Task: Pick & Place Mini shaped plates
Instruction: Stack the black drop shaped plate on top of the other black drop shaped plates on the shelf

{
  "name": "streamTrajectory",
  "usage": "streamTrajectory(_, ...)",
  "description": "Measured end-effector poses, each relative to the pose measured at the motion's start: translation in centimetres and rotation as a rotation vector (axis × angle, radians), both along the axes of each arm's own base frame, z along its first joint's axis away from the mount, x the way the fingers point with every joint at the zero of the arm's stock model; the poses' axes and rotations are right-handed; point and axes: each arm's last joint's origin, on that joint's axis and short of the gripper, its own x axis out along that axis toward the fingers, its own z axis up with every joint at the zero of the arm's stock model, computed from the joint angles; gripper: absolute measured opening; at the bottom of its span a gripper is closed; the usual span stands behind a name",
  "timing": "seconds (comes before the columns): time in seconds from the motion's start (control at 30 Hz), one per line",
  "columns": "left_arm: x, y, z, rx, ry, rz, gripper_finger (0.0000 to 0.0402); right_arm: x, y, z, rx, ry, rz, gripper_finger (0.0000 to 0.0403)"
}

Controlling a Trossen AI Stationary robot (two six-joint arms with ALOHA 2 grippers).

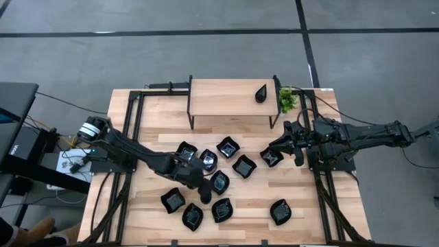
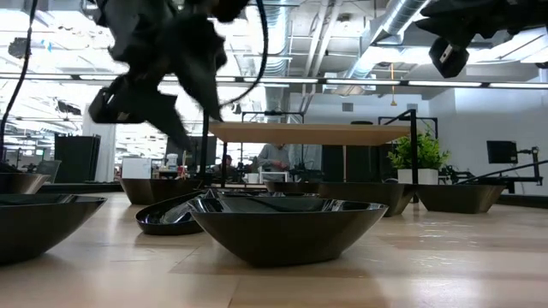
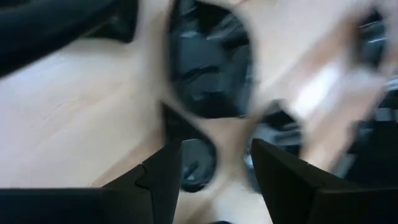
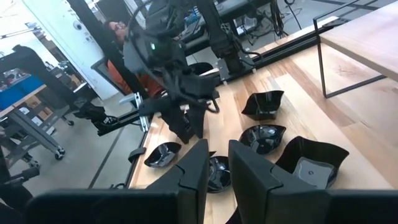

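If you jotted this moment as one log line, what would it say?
left gripper: open, above plates mid-table | right gripper: empty, over wavy plate | teardrop plate: on shelf

The high view looks straight down on the table (image 1: 158, 116); the low view faces level across it, close behind plates (image 2: 287, 224) both share.

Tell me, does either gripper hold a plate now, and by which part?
Nothing is held. The left gripper is open above the mini shaped plates. The right gripper hovers near a wavy-edged plate, its fingers empty.
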Motion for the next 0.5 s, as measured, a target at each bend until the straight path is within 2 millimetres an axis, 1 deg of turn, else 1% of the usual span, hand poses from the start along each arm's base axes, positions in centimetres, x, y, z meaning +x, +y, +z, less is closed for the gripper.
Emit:
streamTrajectory(0.1,-0.26,0.34,-0.83,0.036,0.128,0.029,0.0191,0.00,-0.05,0.00,0.000,0.000,-0.004,0.0059)
streamTrajectory(0.17,-0.50,0.47,-0.91,0.040,0.159,0.053,0.0191,0.00,-0.05,0.01,0.000,-0.001,-0.004,0.0059)
streamTrajectory(0.27,-0.41,0.17,-0.83,0.030,0.140,0.046,0.0191,0.01,-0.05,0.01,0.001,-0.001,-0.004,0.0059)
streamTrajectory(0.4,0.30,-0.14,-0.39,-0.006,0.057,0.041,0.0191,0.01,-0.05,0.02,0.002,-0.002,-0.006,0.0059)
streamTrajectory(0.5,0.38,-0.13,-0.97,0.004,0.079,0.044,0.0191,0.01,-0.05,0.02,0.002,-0.002,-0.007,0.0059)
